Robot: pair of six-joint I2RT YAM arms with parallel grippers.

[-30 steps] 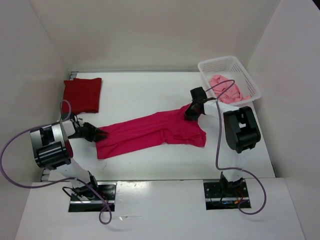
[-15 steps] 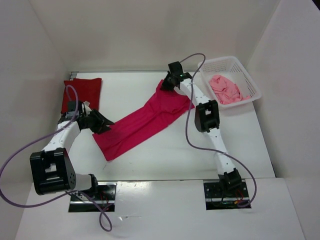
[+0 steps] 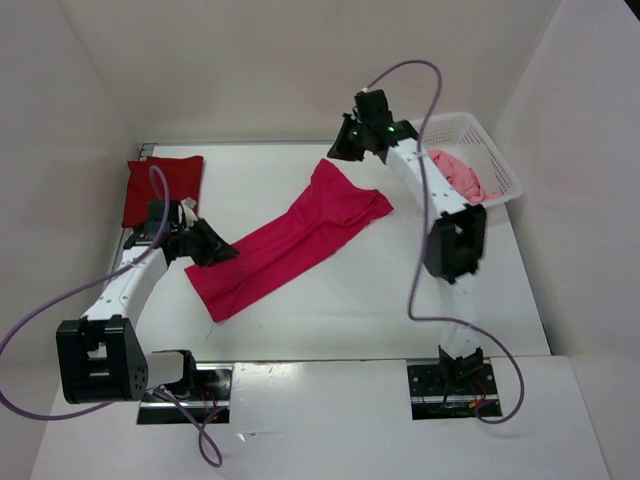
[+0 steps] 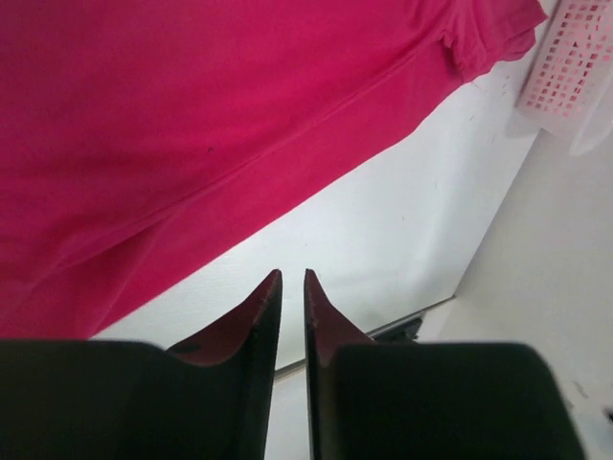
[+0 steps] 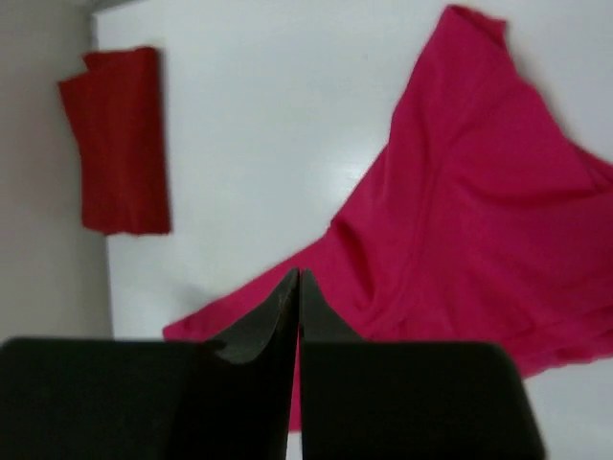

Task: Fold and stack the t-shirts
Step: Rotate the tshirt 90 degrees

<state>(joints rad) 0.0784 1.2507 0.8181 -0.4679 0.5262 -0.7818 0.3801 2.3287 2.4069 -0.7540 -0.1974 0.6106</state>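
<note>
In the top external view, the magenta t-shirt [image 3: 290,240] is seen stretched out as a long diagonal band on the table [image 3: 400,300], not yet folded. The dark red t-shirt [image 3: 163,188] lies folded just beyond the magenta shirt's left end, probably set there as the base of the stack. The pale pink t-shirt [image 3: 455,175] is bunched inside the white basket [image 3: 440,121], beyond the magenta shirt's far right end, and is judged to be waiting its turn. The left gripper [image 3: 213,247] is held well above the magenta shirt's left end. The right gripper [image 3: 338,148] is raised above its far end, apart from the cloth.

In the left wrist view, the left gripper [image 4: 292,275] is shown with its jaws narrowly apart and nothing between them. The magenta shirt's [image 4: 192,125] edge lies just ahead of the tips, a placing that would suit a pinch at that edge.

In the right wrist view, the right gripper [image 5: 295,276] is shown with its jaws pressed together and empty. The magenta shirt [image 5: 479,220] is looked down on from above, so the arm is judged to be kept clear of the laid-out cloth.
</note>
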